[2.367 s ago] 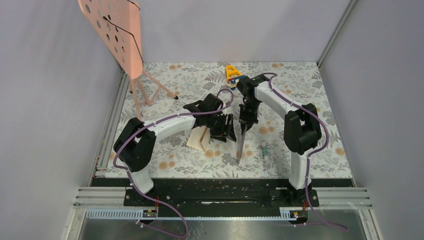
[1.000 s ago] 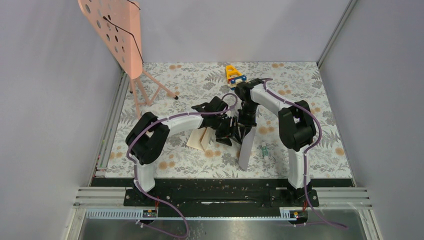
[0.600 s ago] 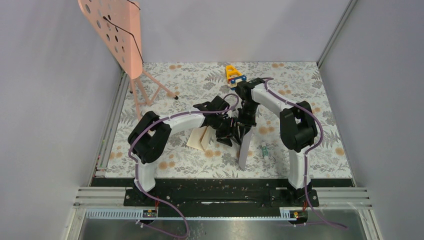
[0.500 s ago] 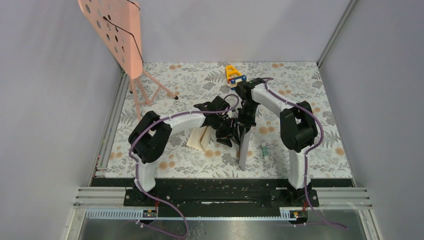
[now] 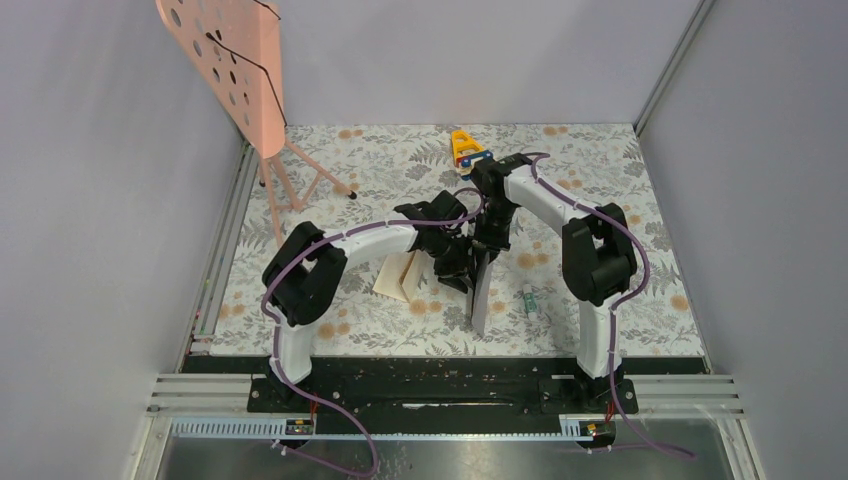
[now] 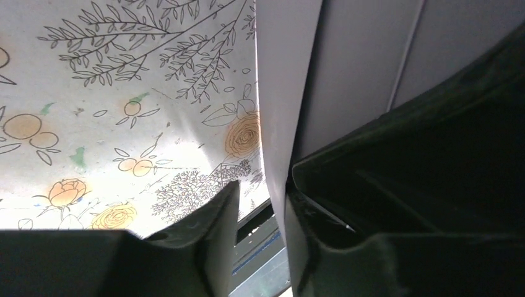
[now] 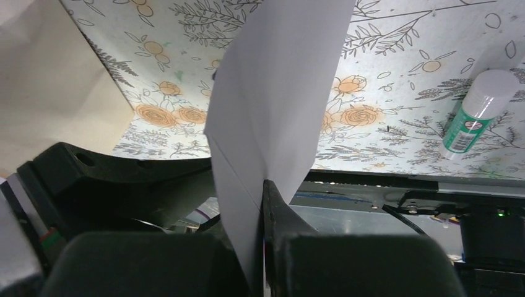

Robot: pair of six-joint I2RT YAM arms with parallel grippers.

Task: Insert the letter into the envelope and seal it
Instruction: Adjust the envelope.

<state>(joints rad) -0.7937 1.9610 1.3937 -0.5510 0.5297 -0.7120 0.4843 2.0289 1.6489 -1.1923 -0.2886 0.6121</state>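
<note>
The right gripper (image 7: 262, 204) is pressed together on a flat grey-lilac paper envelope (image 7: 272, 93), pinching it by its upper end so that it hangs upright and nearly edge-on above the floral-printed tabletop (image 5: 380, 170), about midway between the two arms. Whether its lower end touches the surface cannot be told. The left gripper (image 6: 263, 184) reaches in from the left, its jaws spread part-way and standing on either side of the hanging envelope. In the left wrist view the black finger (image 6: 347, 204) on the right lies against the paper, while the other finger (image 6: 210, 226) stands a little apart from it, with tabletop showing through the gap, so the paper is straddled but not clamped by this gripper. A tan folded paper sheet (image 5: 400, 275) stands on the tabletop just to the left of the left gripper. A white glue stick with a green label (image 7: 477, 111) lies on the table to the right of the envelope, apart from it.
</note>
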